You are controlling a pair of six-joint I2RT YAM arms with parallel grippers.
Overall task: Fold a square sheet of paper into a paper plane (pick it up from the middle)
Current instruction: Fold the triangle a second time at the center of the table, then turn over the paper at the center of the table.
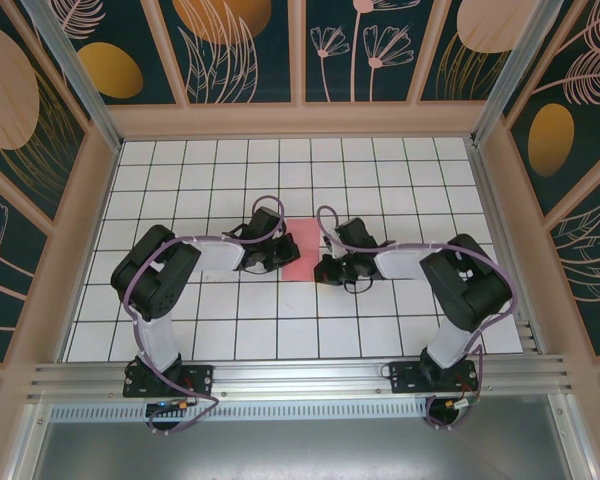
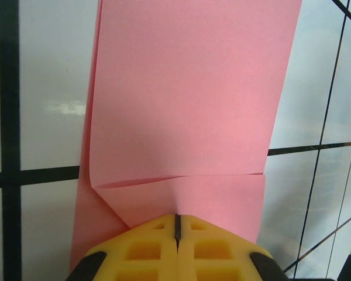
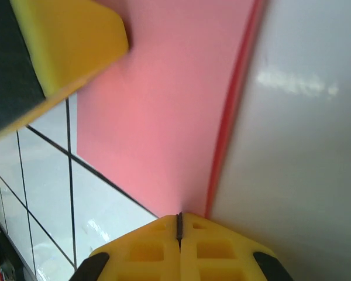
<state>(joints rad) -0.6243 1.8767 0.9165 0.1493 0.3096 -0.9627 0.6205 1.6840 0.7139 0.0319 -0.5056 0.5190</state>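
Near the middle of the table [image 1: 280, 330], the square sheet of paper [image 1: 298, 249] lies folded to a narrow strip — one early fold done, nose and wings likely remaining — with the left gripper [image 2: 177, 219] and the right gripper [image 3: 179, 216] both clenched at its edges, whether pinching it I cannot tell.

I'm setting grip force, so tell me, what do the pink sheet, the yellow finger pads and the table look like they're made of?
Sheet: thin matte paper; it creases sharply and curls. Pads: yellow, matte, moulded with square pockets, probably soft plastic or rubber. Table: glossy white hard surface with dark grid lines; it mirrors light, material unclear.
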